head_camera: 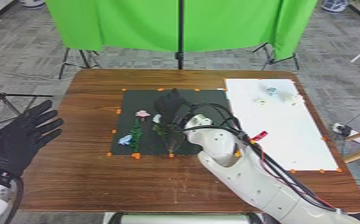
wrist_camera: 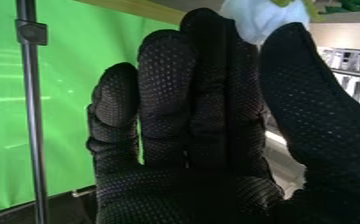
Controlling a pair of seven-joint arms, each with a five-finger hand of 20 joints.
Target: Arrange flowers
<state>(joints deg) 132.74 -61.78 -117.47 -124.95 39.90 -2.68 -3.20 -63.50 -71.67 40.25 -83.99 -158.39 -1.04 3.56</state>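
The left hand (head_camera: 21, 136) lies beside the left edge of the brown worktop (head_camera: 70, 187), released, its fingers spread and directed forward. On the black mat (head_camera: 190, 93), the blue flower (head_camera: 125, 140) sits close to the mat's near left corner, its bloom beside green leaves; which way its stem runs I cannot tell. Farther along, the white flower (head_camera: 157, 119) has its bloom at the far end, and its long axis runs toward the mat's near edge, slanting slightly right. The pink flower (head_camera: 142, 113) is just left of it, bloom away from the robot, its green stem running nearly straight back toward the near edge.

The right hand (head_camera: 169, 103) is over the mat by the white flower, with fingers partly bent and aimed forward. In the right wrist view, a white bloom (wrist_camera: 258, 17) appears by the tips of the thumb and fingers; whether they touch it I cannot tell. Pale flowers (head_camera: 271, 91) lie toward the far end of the white sheet (head_camera: 292, 150) on the right. Beyond the worktop hangs a green curtain (head_camera: 132, 25).
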